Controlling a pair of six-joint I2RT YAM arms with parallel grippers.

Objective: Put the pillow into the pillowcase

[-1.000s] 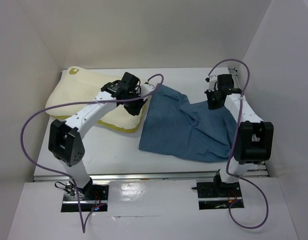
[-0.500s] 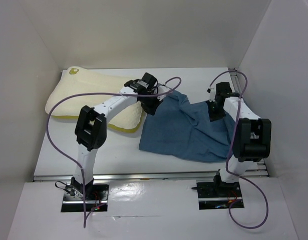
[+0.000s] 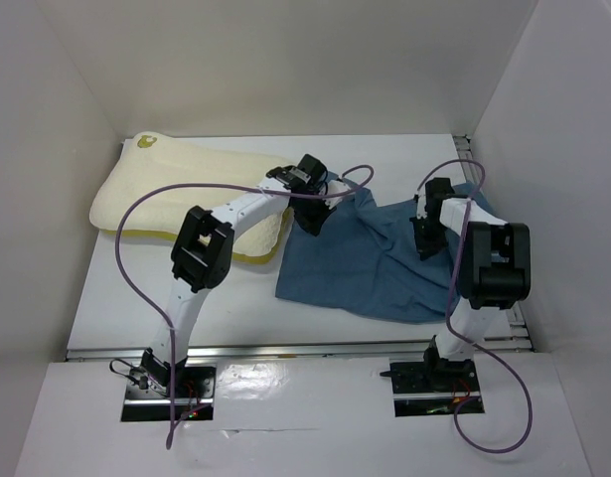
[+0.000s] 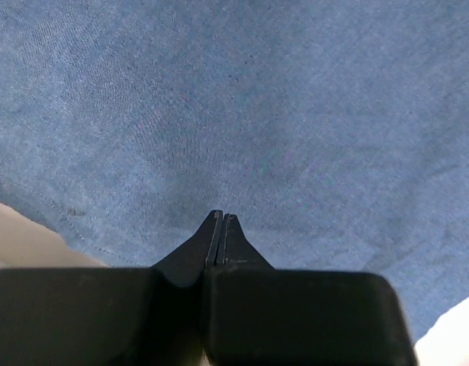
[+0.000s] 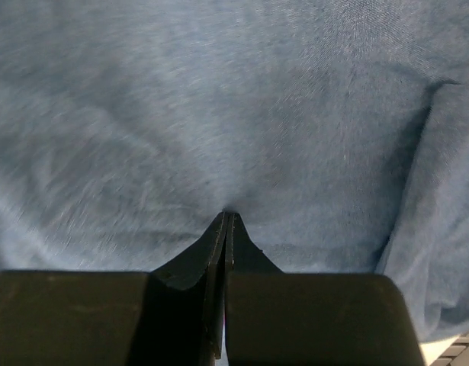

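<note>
Early stage, nothing inserted yet: pillow (image 3: 176, 189) lies bare on table (image 3: 166, 298) at approx 10 o'clock, fully outside pillowcase (image 3: 375, 268). The pillowcase is spread flat & wrinkled at approx 3 o'clock. The two are close beside each other, the join hidden under L arm.

L gripper (image 4: 221, 219) is on the case's 10 o'clock corner, fingers pressed together w/ no gap. Can't tell if any cloth is caught betw. them. R gripper (image 5: 228, 216) is on the case's right-middle part, well inside the edges, fingers closed too. Folds run into its tips, so it's prob. pinching cloth.

No mouth visibly spread; can't tell which edge opens. Left to do, by my read: find & open mouth, feed pillow in, pull case over.
</note>
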